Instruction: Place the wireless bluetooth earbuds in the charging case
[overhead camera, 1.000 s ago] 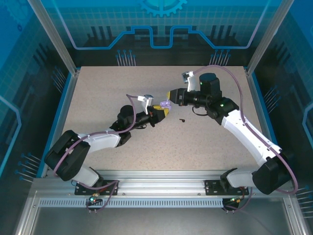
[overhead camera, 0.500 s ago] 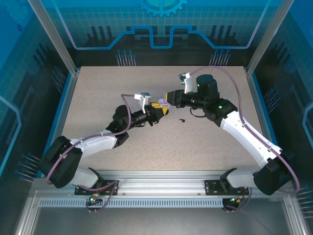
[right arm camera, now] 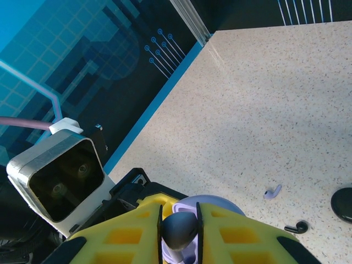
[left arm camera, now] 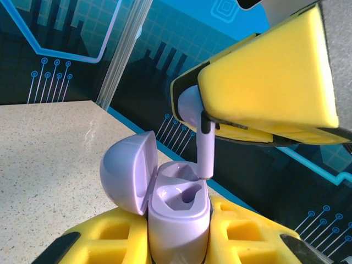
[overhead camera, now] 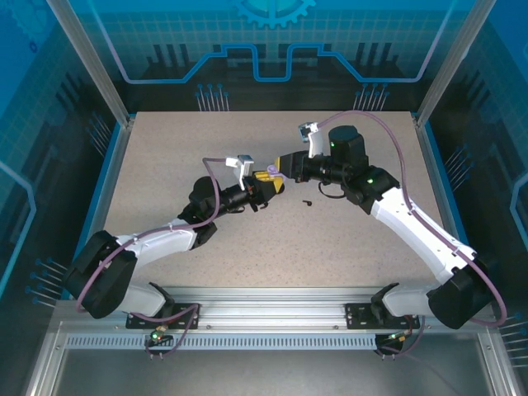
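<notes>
Clamping open-lidded case [left arm camera: 179,212], L tool [left arm camera: 179,242]; R tool [right arm camera: 179,231] pinches earbud [left arm camera: 204,148], stem at well.

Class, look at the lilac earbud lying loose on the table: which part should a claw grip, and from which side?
Probably the rounded head, from straight above. The lilac earbud lies flat on the table, so only a top approach is open, and pinching the head leaves its stem free for the case.
</notes>
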